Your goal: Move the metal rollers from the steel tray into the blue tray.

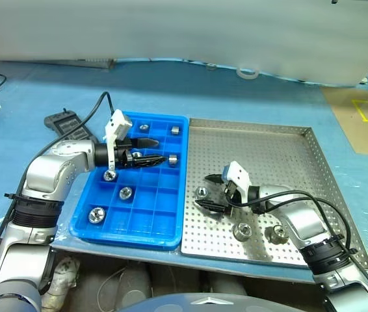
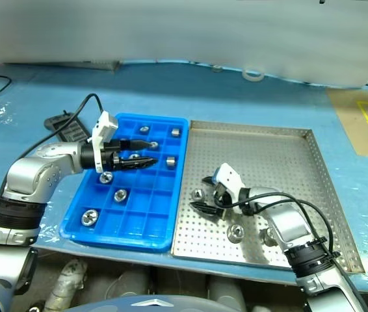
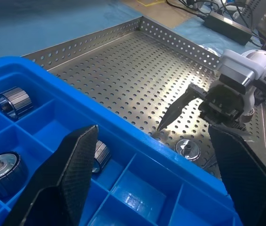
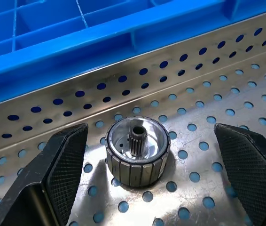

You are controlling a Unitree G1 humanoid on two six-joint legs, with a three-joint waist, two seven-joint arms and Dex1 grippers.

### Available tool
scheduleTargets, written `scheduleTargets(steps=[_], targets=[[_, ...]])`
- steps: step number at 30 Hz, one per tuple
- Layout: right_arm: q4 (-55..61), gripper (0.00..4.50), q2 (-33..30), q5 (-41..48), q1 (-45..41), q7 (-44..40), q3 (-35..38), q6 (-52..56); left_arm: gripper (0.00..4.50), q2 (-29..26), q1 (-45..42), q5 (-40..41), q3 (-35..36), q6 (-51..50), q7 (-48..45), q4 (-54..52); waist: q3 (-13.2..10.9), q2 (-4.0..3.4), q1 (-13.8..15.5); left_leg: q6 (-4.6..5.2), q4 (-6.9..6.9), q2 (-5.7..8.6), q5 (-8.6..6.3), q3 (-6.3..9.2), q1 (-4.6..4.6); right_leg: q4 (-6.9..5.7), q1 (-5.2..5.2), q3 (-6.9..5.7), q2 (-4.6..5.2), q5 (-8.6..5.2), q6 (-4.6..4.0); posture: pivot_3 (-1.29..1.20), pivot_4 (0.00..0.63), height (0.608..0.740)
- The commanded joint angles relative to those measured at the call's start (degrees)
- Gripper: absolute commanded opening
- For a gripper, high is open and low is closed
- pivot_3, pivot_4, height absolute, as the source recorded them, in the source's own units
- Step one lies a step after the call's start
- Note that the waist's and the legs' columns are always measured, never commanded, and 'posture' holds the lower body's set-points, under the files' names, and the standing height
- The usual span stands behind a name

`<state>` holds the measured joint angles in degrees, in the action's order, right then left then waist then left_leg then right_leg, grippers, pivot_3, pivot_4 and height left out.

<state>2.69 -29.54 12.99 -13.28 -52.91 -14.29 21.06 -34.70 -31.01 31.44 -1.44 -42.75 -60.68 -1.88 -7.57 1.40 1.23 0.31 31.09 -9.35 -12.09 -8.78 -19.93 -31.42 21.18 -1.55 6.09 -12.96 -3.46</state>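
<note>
Your right gripper [image 4: 147,188] is spread wide and empty, low over the steel tray [image 1: 281,156], with one of the metal rollers [image 4: 136,151] standing on end squarely between its fingers, touching neither. Just past that roller is the tray's rim, then the blue tray [image 1: 99,227]. You look to be at the pick step: ease down until the pads flank the roller's ribbed wall, then close. Two more rollers lie nearer you than the right gripper. Your left gripper [image 1: 146,158] hangs spread and empty over the blue tray's middle compartments, several rollers already sitting in cells around it.
</note>
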Motion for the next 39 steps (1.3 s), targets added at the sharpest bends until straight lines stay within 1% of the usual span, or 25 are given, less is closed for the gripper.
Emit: scheduleTargets(steps=[1, 2, 6, 9, 13, 16, 17, 21, 23, 25, 28, 32, 36, 39], targets=[[0.48, 4.08, 0.3, 0.75, -0.73, -0.76, 0.38, 0.52, 4.02, -0.25, -0.13, 0.94, 1.25, 0.54, 0.29, -2.09, 0.0, 0.0, -0.05, 0.0, 0.0, 0.0, 0.0, 0.0, 0.0, 0.0, 0.0, 0.0, 0.0, 0.0, 0.0, -0.06, 0.15, 0.74], [0.55, 3.87, 0.2, 0.68, -0.51, -0.98, 0.36, 0.78, 4.02, -0.22, -0.07, 0.87, 1.13, 0.66, 0.26, -2.01, 0.0, 0.0, -0.06, 0.0, -0.01, -0.01, 0.0, 0.0, 0.01, -0.01, 0.0, 0.0, 0.0, 0.0, 0.0, -0.06, 0.15, 0.74], [1.45, 2.48, -0.05, 0.38, 0.43, -0.57, 0.81, 1.84, 4.02, -0.06, -0.22, 0.8, 0.94, 0.8, 0.27, -1.72, 0.0, 0.0, -0.04, 0.02, -0.01, 0.0, -0.01, 0.0, 0.0, -0.06, 0.01, -0.01, 0.0, 0.0, 0.0, -0.06, 0.15, 0.74], [3.26, 1.67, -0.46, 1.27, 1.21, -1.04, 1.24, 2.99, 4.02, 0.15, -0.36, 0.76, 0.79, 0.77, 0.39, -1.63, 0.0, 0.0, -0.04, 0.02, -0.01, 0.0, -0.01, 0.01, -0.01, -0.08, 0.01, -0.02, 0.0, 0.0, 0.0, -0.06, 0.15, 0.74], [5.2, 1.67, -0.93, 1.15, 1.52, 0.51, 2.38, 4.58, 4.02, 0.17, -0.59, 0.71, 0.87, 0.84, 0.44, -1.37, 0.0, 0.01, -0.04, 0.04, -0.01, 0.0, -0.02, 0.02, 0.0, -0.07, 0.0, -0.02, 0.0, 0.0, 0.0, -0.06, 0.15, 0.74], [7.48, 1.67, -1.62, 2.77, 1.2, 1.06, 4.56, 6.45, 4.02, -0.12, -0.91, 0.68, 1.38, 1.23, 0.29, -0.77, 0.0, 0.0, 0.01, 0.03, 0.0, 0.0, -0.02, 0.02, 0.0, -0.08, 0.0, -0.02, 0.01, 0.0, 0.0, -0.06, 0.15, 0.74], [8.37, 1.67, -1.93, 3.63, 0.66, 1.12, 5.71, 7.3, 4.02, -0.35, -1.06, 0.71, 1.59, 1.41, 0.09, -0.67, 0.0, 0.0, 0.02, 0.03, 0.0, 0.0, -0.02, 0.02, 0.01, -0.08, 0.0, -0.02, 0.01, 0.0, 0.0, -0.09, 0.15, 0.74], [12.72, 1.67, -2.94, 7.5, -2.83, 0.63, 9.32, 10.84, 4.02, -1.97, -1.05, 1.54, 3.29, 2.4, -1.45, -0.84, -0.01, -0.01, -0.15, 0.03, 0.01, 0.0, -0.02, 0.01, 0.02, -0.08, 0.01, 0.0, 0.0, 0.0, 0.0, -0.08, 0.15, 0.74], [13.71, 1.67, -3.05, 8.92, -5.41, 0.18, 9.88, 12.13, 4.02, -3.75, 0.45, 0.76, 3.47, 4.13, -3.29, -0.82, -0.01, -0.01, -0.34, 0.02, 0.01, -0.02, -0.02, 0.01, 0.04, -0.12, 0.03, -0.01, 0.0, 0.0, 0.0, -0.07, 0.15, 0.74], [13.65, 1.67, -2.57, 8.52, -7.97, 0.25, 8.71, 12.03, 4.02, -5.6, 2.5, -0.22, 3.81, 6.41, -4.78, -0.72, -0.01, -0.01, -0.47, 0.01, -0.03, -0.04, -0.01, -0.01, 0.11, -0.13, 0.01, -0.02, -0.01, 0.0, 0.0, -0.04, 0.15, 0.74], [11.62, 1.67, -0.29, 7.83, -10.43, -0.73, 5.31, 10.49, 4.02, -7.29, 4.45, 0.17, 6.11, 7.78, -4.44, -0.41, 0.01, 0.04, -0.13, -0.07, -0.08, -0.11, 0.0, -0.04, 0.15, -0.14, 0.01, -0.08, -0.02, 0.0, 0.01, 0.01, 0.15, 0.74], [6.47, 1.67, 3.0, 6.12, -12.82, -3.81, 0.04, 6.73, 4.02, -8.76, 8.98, -0.93, 10.48, 10.11, -1.49, 1.06, 0.01, 0.06, 0.68, -0.09, -0.08, -0.11, -0.01, 0.05, 0.03, -0.22, 0.04, -0.2, -0.03, 0.0, 0.01, 0.1, 0.15, 0.74], [-2.06, 1.67, 6.3, 4.5, -17.12, -6.01, -1.8, 1.69, 4.02, -10.41, 16.65, -0.12, 14.47, 10.4, -0.33, -3.51, -0.01, 0.07, 1.43, -0.04, -0.02, 0.0, -0.05, 0.07, -0.09, -0.22, 0.1, -0.2, 0.05, 0.0, 0.0, 0.18, 0.15, 0.74], [-8.96, 1.67, 9.11, 2.39, -20.0, -7.25, -3.54, -2.53, 4.02, -10.0, 21.2, 0.77, 17.34, 9.65, 2.39, -6.9, -0.06, 0.2, 2.27, -0.05, -0.03, 0.0, -0.07, 0.15, -0.11, -0.23, 0.08, -0.29, 0.07, 0.0, 0.0, 0.24, 0.15, 0.74]])
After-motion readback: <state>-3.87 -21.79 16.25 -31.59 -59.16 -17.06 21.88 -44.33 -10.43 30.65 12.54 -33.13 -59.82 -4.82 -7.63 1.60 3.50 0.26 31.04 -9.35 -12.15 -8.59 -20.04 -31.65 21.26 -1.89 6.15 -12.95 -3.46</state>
